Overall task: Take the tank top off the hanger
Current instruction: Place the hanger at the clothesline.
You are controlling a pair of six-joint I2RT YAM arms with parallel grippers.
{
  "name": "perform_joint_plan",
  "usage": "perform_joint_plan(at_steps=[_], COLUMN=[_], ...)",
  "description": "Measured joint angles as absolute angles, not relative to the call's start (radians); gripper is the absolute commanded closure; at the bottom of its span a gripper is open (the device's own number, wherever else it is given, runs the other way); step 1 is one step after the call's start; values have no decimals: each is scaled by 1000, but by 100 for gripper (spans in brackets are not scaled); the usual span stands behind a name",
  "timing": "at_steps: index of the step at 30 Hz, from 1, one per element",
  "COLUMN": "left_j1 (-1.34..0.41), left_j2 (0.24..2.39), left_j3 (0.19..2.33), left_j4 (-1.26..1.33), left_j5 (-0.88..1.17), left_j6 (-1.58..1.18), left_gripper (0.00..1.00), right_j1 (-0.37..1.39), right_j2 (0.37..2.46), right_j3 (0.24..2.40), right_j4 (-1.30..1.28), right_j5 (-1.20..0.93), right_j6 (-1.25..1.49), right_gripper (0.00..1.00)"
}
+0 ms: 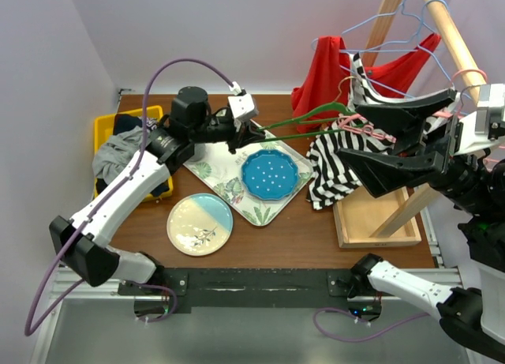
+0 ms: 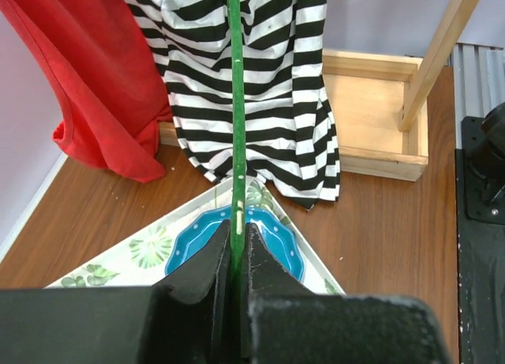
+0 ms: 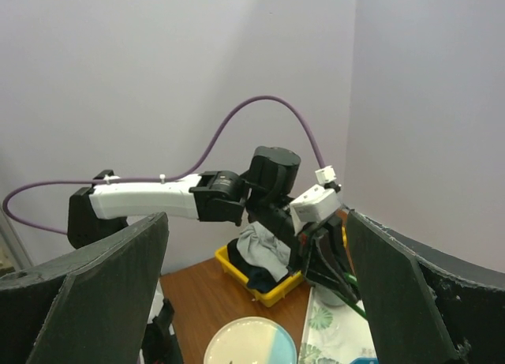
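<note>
- The striped tank top (image 1: 335, 170) is not yet off. It drapes from the far end of the green hanger (image 1: 304, 121), just beside the wooden rack (image 1: 379, 218), with its hem down by the tray (image 1: 207, 168).
- The hanger's long axis runs nearly level, pointing from the left arm rightward toward the rack, and the top falls straight down from it.
- The right gripper (image 1: 355, 139) is spread wide and holds nothing. It sits by the top's shoulder, but contact cannot be told, so pulling the top free is likely all still to do.
- The left gripper (image 2: 235, 242) is clamped tight on the hanger's bar.
</note>
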State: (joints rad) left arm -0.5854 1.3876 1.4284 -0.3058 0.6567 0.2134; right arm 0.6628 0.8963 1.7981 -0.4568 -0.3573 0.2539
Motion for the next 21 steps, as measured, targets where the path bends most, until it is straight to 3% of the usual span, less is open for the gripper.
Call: perform_joint_plan(at_steps=[13, 21], left_j1=[-586, -586], left_j2=[1306, 1243], left_j3=[1427, 1425], left_j4=[-353, -473], left_j5=[692, 538], left_j6=[229, 258], left_gripper=[100, 100], right_j1=[663, 663], right_j2=[875, 875], right_j3=[1798, 1798], right_j4=[-457, -456], right_j5=[-354, -350], right_j6=[255, 262], right_gripper=[1, 1])
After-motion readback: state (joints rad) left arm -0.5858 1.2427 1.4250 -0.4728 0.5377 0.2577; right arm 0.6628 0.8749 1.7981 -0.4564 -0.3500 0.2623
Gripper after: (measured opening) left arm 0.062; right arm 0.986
